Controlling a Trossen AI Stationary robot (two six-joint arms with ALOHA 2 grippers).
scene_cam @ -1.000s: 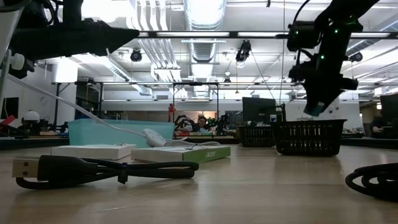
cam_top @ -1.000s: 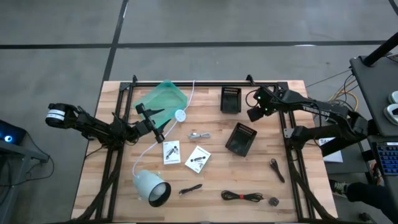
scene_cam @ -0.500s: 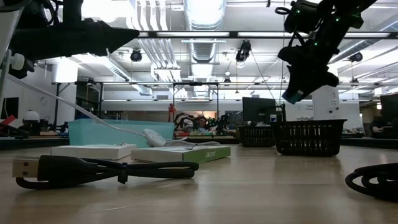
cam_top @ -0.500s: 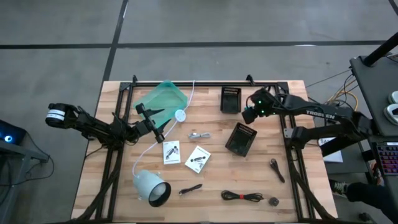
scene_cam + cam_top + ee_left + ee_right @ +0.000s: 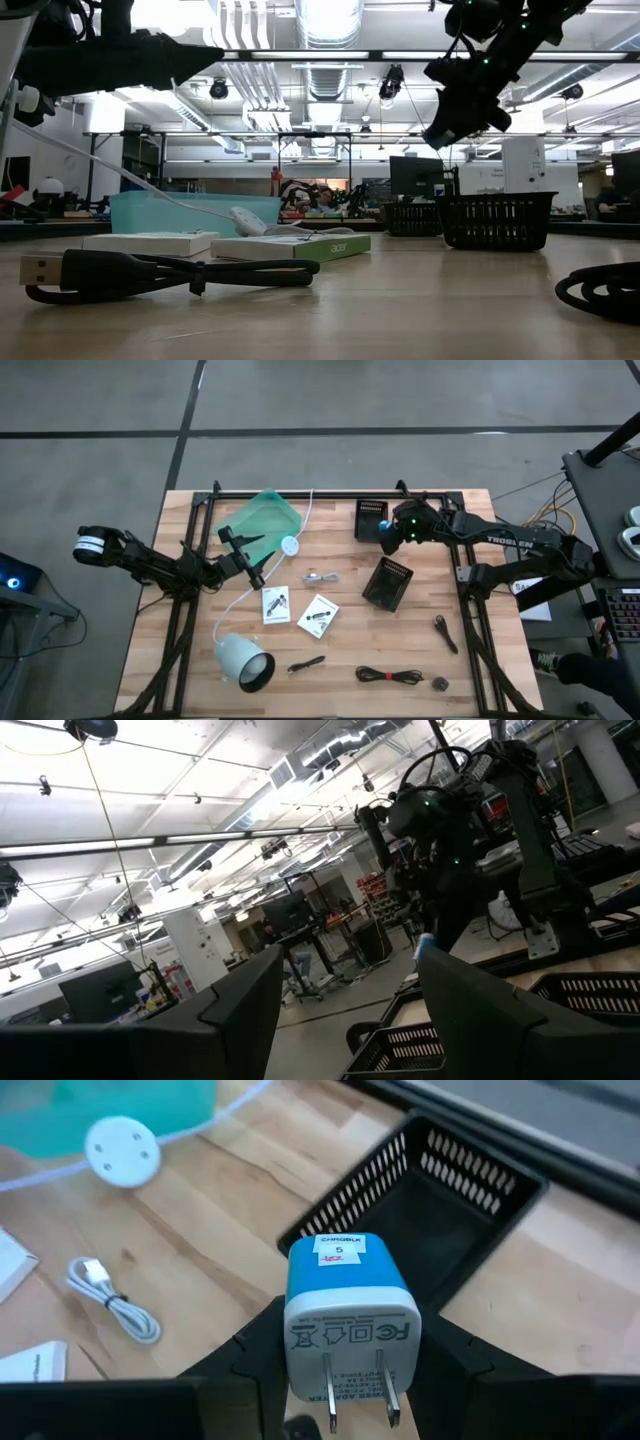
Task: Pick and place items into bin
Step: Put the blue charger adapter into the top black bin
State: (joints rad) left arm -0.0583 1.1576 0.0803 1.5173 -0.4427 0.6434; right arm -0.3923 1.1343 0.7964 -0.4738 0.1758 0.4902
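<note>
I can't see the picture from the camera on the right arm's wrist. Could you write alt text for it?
The right gripper holds a blue and white plug-in charger, prongs toward the camera, above a wooden table. Behind it sits a black mesh basket; farther off lie a small coiled white cable and a round white disc on a white cord.

Blue-white plug adapter (image 5: 350, 1315) clamped in right jaws, prongs showing, above black bin (image 5: 440, 1210); two cards (image 5: 297, 609) flat mid-surface.
</note>
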